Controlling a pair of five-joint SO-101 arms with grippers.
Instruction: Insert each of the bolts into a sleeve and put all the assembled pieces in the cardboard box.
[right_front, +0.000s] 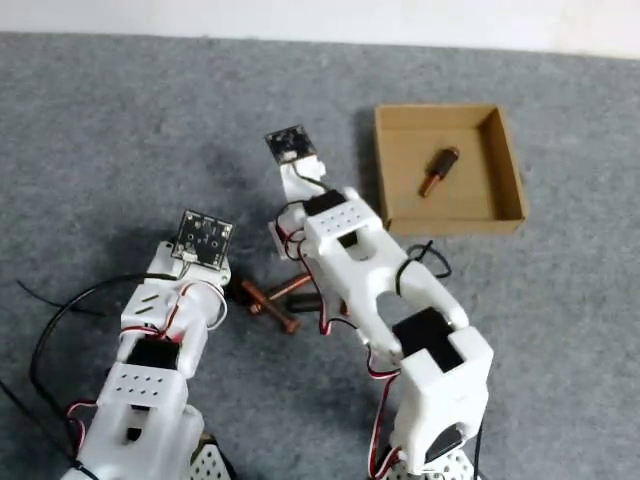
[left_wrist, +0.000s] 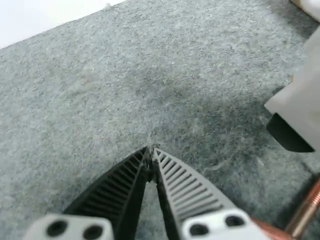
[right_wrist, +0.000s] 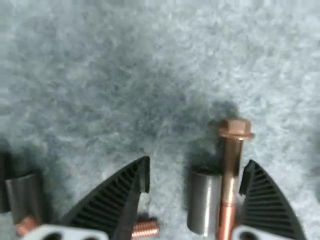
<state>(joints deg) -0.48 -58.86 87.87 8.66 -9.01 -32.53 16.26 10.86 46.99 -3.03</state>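
Note:
My right gripper (right_wrist: 197, 167) is open and low over the grey felt. A dark grey sleeve (right_wrist: 204, 200) and a copper bolt (right_wrist: 230, 170) lie side by side between its fingers, the bolt's hex head pointing away. A second sleeve (right_wrist: 22, 195) with a threaded copper end at its mouth lies off to one side, and another threaded bolt tip (right_wrist: 145, 229) shows beside a finger. My left gripper (left_wrist: 150, 150) is shut on nothing, well above the felt. Two crossed copper bolts (right_front: 272, 300) lie between the arms. An assembled piece (right_front: 437, 172) rests in the cardboard box (right_front: 505, 160).
The right arm's white body (right_front: 370, 270) hangs over the parts and hides some of them from above. Part of it (left_wrist: 297, 110) also stands close beside my left gripper, with a copper bolt (left_wrist: 306, 202) near it. Bare felt stretches to the far left.

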